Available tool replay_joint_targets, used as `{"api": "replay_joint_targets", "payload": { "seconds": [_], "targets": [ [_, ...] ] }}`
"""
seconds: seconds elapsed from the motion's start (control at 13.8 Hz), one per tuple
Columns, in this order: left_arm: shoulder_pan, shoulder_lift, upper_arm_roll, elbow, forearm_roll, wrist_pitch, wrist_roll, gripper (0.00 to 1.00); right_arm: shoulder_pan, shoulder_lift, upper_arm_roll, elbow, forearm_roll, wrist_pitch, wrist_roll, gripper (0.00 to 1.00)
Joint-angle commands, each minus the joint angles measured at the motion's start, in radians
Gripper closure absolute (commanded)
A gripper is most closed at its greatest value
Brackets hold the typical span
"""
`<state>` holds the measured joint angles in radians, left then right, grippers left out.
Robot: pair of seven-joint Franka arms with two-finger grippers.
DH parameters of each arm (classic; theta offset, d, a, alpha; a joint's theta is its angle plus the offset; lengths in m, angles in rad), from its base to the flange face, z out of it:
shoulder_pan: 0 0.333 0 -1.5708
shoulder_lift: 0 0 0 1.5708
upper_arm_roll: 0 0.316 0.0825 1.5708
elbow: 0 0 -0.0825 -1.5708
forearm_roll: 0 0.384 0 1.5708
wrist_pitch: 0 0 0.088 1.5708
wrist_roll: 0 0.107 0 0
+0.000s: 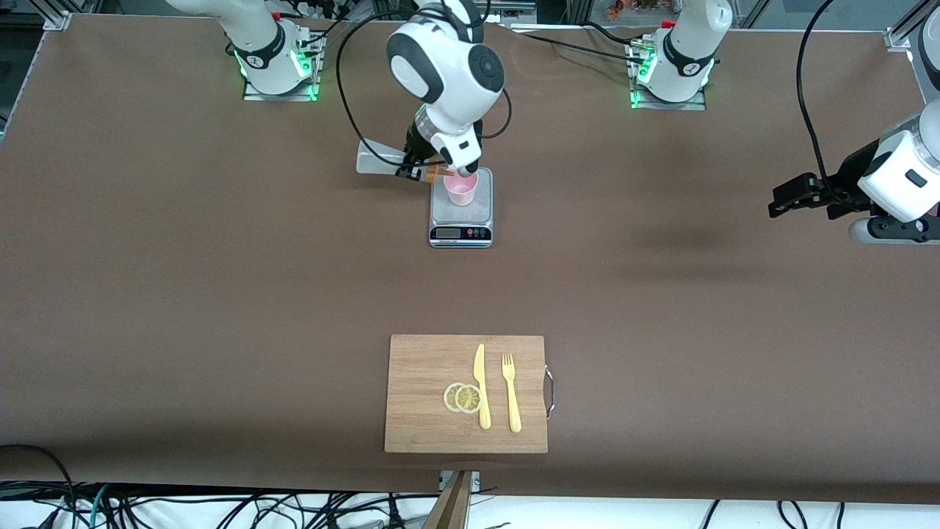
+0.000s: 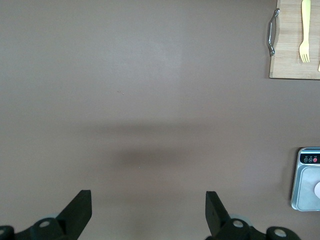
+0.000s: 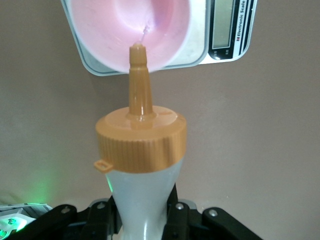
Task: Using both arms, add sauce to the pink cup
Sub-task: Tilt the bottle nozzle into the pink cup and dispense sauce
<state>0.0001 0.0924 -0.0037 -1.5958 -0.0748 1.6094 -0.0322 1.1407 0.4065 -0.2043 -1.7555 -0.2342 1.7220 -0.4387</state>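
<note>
The pink cup point(image 1: 461, 191) stands on a small silver kitchen scale point(image 1: 461, 214) near the middle of the table. My right gripper point(image 1: 415, 163) is shut on the sauce bottle point(image 1: 378, 158), which is tipped on its side with its orange cap point(image 1: 440, 173) at the cup's rim. In the right wrist view the gripper point(image 3: 142, 216) clamps the whitish bottle point(image 3: 142, 197). The orange nozzle point(image 3: 139, 80) points into the pink cup point(image 3: 165, 35). A thin pale thread shows at its tip. My left gripper point(image 1: 780, 204) point(image 2: 148, 197) waits open and empty over bare table at the left arm's end.
A wooden cutting board point(image 1: 422, 411) lies nearer the front camera, with a yellow knife point(image 1: 481, 386), a yellow fork point(image 1: 510, 393) and two lemon slices point(image 1: 463, 397) on it. Its handle point(image 2: 272, 32) and the scale point(image 2: 306, 187) show in the left wrist view.
</note>
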Motion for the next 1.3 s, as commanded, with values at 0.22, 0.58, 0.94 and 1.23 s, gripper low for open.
{"api": "replay_joint_targets", "payload": {
  "seconds": [0.22,0.58,0.94,1.23],
  "targets": [
    [0.005,0.012,-0.006,0.030,0.017,-0.022,0.021,0.00,0.031,-0.003,-0.009,0.001,-0.036,-0.024,0.044,0.76],
    [0.000,0.024,-0.006,0.048,0.017,-0.023,0.020,0.00,0.028,-0.003,-0.010,0.002,-0.036,-0.024,0.044,0.76],
    [0.006,0.026,-0.004,0.048,0.017,-0.022,0.021,0.00,0.019,-0.008,-0.015,-0.013,-0.014,0.037,0.040,0.75],
    [0.006,0.027,-0.004,0.051,0.018,-0.022,0.020,0.00,0.008,-0.072,-0.035,-0.137,0.033,0.203,0.032,0.74]
  ]
}}
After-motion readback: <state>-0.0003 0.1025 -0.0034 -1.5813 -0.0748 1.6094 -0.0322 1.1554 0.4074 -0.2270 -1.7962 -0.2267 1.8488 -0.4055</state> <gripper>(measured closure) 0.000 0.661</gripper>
